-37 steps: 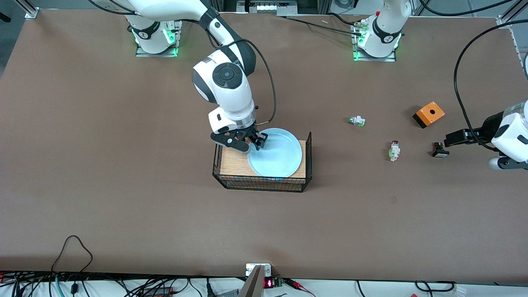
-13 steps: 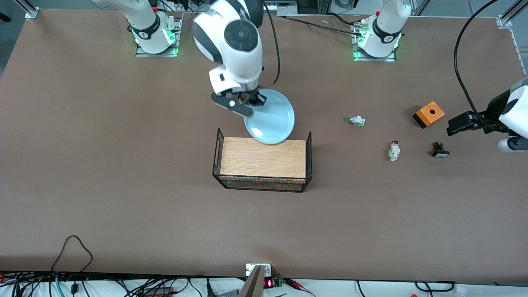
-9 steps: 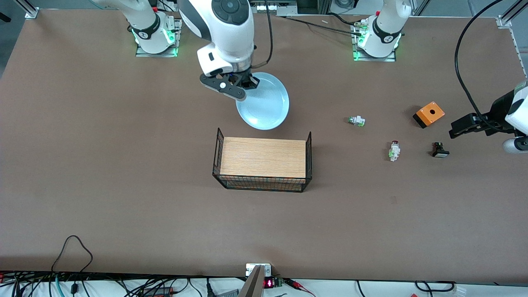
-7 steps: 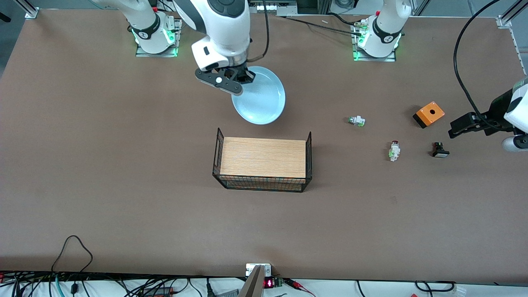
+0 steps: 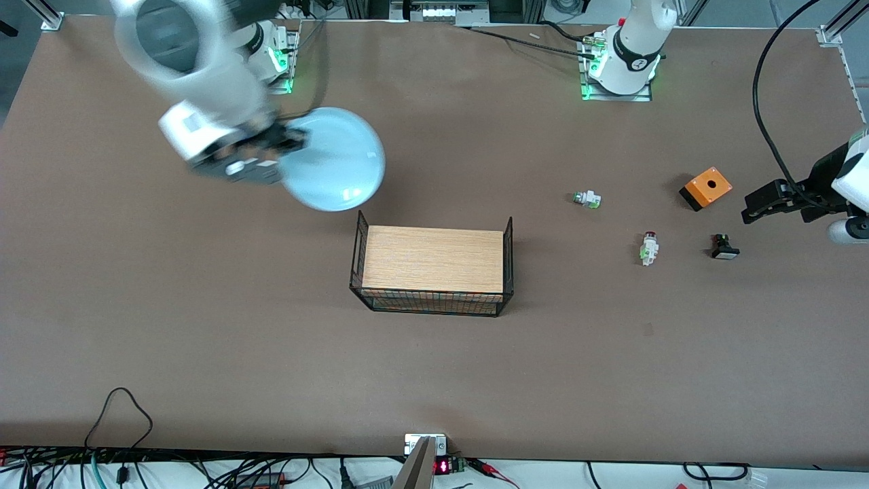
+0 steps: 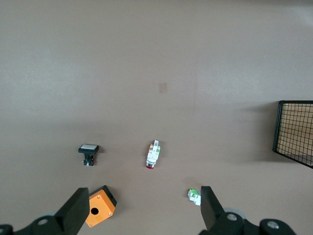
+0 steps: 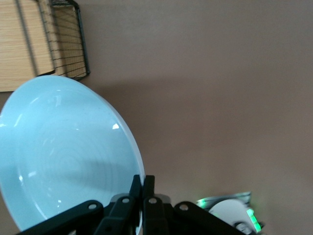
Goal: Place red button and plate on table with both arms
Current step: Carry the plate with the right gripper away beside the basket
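Blue plate (image 5: 333,159), motion-blurred, is clamped by right pincer (image 5: 261,159) above table (image 5: 204,305); left pincer (image 6: 142,215), fingers apart, hangs over orange box (image 5: 706,187).

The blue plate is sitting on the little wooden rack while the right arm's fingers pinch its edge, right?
Not quite. The blue plate is not on the wooden rack; the front view shows it up in the air over the table, with the rack top bare. The right gripper does pinch its edge.
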Motion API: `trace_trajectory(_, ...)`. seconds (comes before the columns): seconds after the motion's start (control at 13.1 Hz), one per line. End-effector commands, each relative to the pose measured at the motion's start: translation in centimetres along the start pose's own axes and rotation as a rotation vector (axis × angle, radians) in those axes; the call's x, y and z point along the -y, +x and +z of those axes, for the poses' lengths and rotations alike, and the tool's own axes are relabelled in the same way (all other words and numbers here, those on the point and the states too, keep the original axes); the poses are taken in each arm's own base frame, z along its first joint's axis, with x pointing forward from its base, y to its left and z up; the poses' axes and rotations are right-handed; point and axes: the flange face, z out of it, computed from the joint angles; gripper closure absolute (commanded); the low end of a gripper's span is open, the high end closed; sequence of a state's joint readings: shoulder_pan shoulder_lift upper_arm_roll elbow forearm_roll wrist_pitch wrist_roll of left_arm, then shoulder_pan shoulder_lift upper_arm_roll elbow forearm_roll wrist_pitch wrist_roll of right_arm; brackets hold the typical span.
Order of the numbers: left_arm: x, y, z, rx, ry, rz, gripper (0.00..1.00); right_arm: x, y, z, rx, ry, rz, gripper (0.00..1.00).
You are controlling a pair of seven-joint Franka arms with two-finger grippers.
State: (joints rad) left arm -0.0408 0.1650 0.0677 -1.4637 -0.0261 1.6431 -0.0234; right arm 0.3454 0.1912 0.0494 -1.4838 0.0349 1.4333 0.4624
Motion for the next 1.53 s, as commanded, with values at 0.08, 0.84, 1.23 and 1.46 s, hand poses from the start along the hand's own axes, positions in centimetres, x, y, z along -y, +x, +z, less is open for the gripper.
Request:
trace_trajectory(0.08, 0.0, -1.1, -0.3, 0.018, -0.02, -0.017, 0.0, -11.1, 4.8, 1.3, 0.052, 0.091, -0.156, 1.0)
trace_trajectory(0.84, 0.2, -3.3, -0.1, 0.02, -0.022, -0.009, 0.0, -27.8, 17.2, 15.4, -0.035, 0.231, -0.434, 1.0)
trace_trajectory(1.23, 0.2, -3.4, -0.2, 0.018, -0.022, -0.008, 0.0, -30.7, 21.2, 22.9, -0.125, 0.27, -0.524, 1.0)
trace_trajectory(1.46, 0.3, -3.3, -0.1, 0.02, -0.021, -0.011, 0.0, -30.6, 22.7, 25.9, -0.177, 0.286, -0.567, 1.0)
